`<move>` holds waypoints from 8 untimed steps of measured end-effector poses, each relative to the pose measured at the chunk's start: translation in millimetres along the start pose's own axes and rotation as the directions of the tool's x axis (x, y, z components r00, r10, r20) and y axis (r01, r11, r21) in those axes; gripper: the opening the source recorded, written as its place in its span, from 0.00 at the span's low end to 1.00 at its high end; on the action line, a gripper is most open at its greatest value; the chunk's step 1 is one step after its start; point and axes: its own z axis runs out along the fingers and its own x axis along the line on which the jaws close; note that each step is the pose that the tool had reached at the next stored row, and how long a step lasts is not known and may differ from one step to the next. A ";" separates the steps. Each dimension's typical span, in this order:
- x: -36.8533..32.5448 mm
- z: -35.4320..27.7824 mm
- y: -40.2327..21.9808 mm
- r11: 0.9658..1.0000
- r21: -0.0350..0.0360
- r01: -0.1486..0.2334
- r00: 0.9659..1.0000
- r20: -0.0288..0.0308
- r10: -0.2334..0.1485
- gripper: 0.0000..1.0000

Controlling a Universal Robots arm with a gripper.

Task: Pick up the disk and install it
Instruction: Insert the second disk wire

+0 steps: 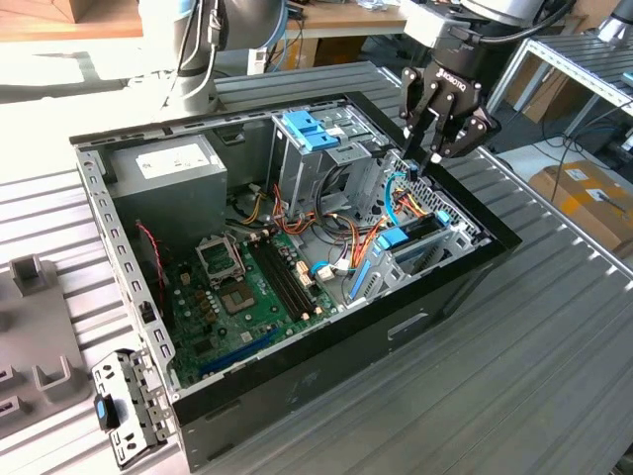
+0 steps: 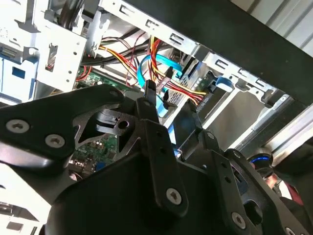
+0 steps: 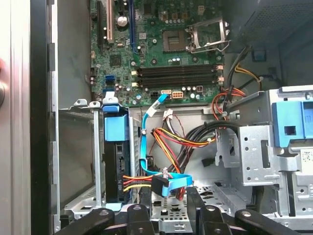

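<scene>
Item: the disk [image 3: 115,171]. It stands on edge in the metal bay [image 3: 78,152] just below my claw [image 1: 427,156], with its blue rail tab [image 3: 111,123] uppermost.
Handling, as I judge it: rigid, dense, shock-sensitive, with smooth metal faces. Best held by the plastic-railed edges.
Claw: partly open; I cannot tell whether it holds anything. A blue data cable [image 3: 145,132] lies beside it.
Print: the disk's label is turned away, so nothing can be read.

The disk [image 3: 116,169] stands on edge in its metal bay just beside the tool [image 3: 168,208], blue rail on top, apparently seated.
</scene>
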 end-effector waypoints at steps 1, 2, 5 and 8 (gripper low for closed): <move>0.0 0.4 1.0 1.000 0.000 0.000 1.000 -0.001 0.000 0.42; 0.0 1.0 1.4 1.000 0.000 0.000 1.000 -0.001 0.000 0.42; -0.3 4.2 1.3 1.000 0.000 0.000 1.000 -0.006 0.000 0.42; -0.8 7.6 1.3 1.000 0.002 -0.002 1.000 -0.025 0.002 0.42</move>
